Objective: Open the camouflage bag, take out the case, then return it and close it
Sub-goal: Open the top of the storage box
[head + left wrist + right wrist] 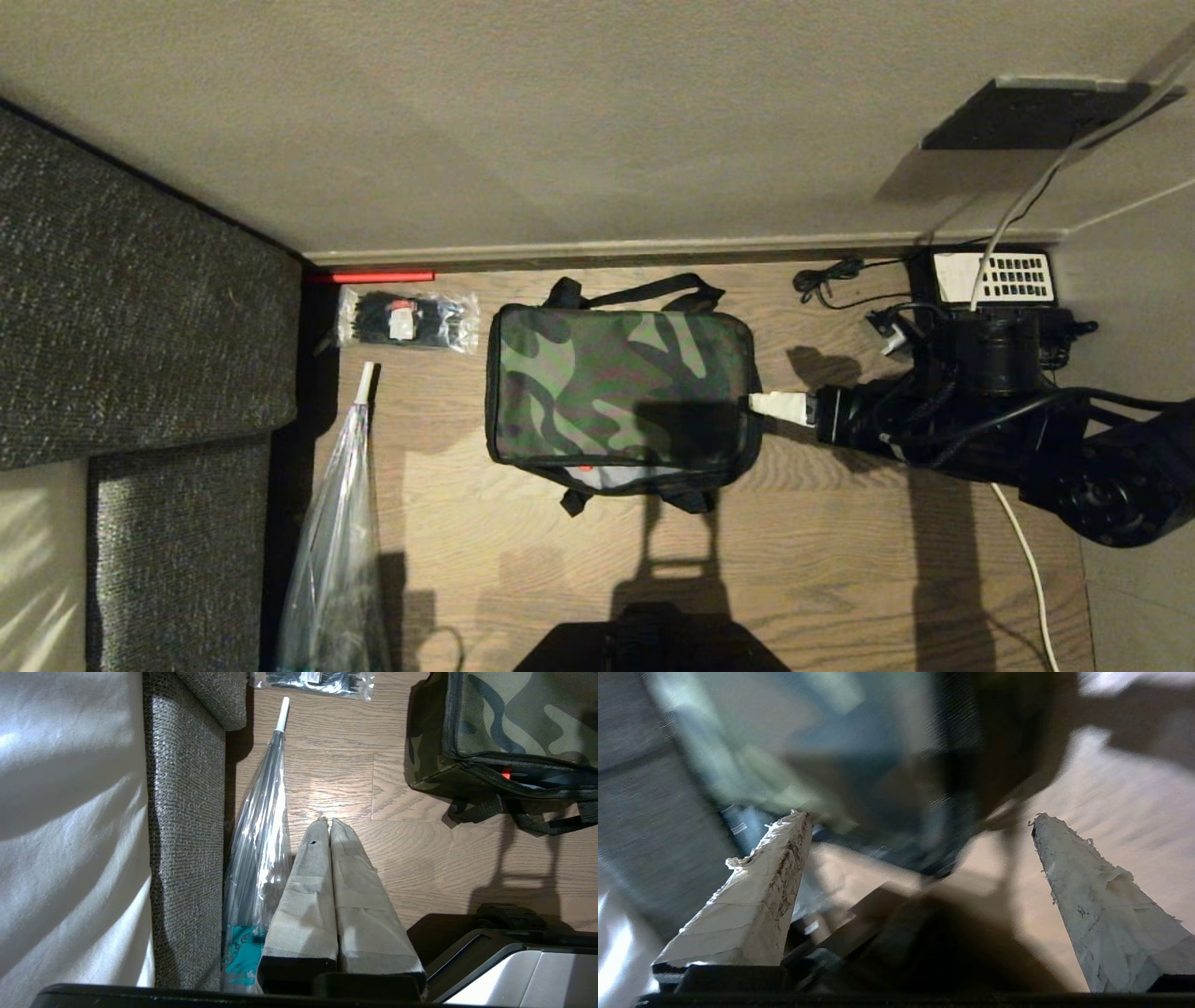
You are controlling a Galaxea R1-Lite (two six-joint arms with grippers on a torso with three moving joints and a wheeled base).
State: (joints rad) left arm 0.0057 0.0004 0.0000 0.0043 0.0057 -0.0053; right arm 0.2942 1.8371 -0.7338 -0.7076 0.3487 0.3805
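1. The right arm (990,420) is matte black, built of chunky rounded joint housings, with black cables looped along it.
2. The right gripper (920,816) has two long tapering fingers (1092,914) wrapped in frayed, scuffed white tape.
3. The left gripper (327,821) has pale taped fingers (308,896) on a black base.

The camouflage bag (621,387) is lying on the floor (840,560), just before the wall's skirting. To the bag's left, a packet of ties (408,319) is lying near the skirting, and a folded umbrella (341,523) is stretched out along a sofa (140,308), further left. To the bag's right, the right end effector (782,408) is being held just beside the bag's side. Behind that arm, a telephone (994,277) is sitting by the wall.
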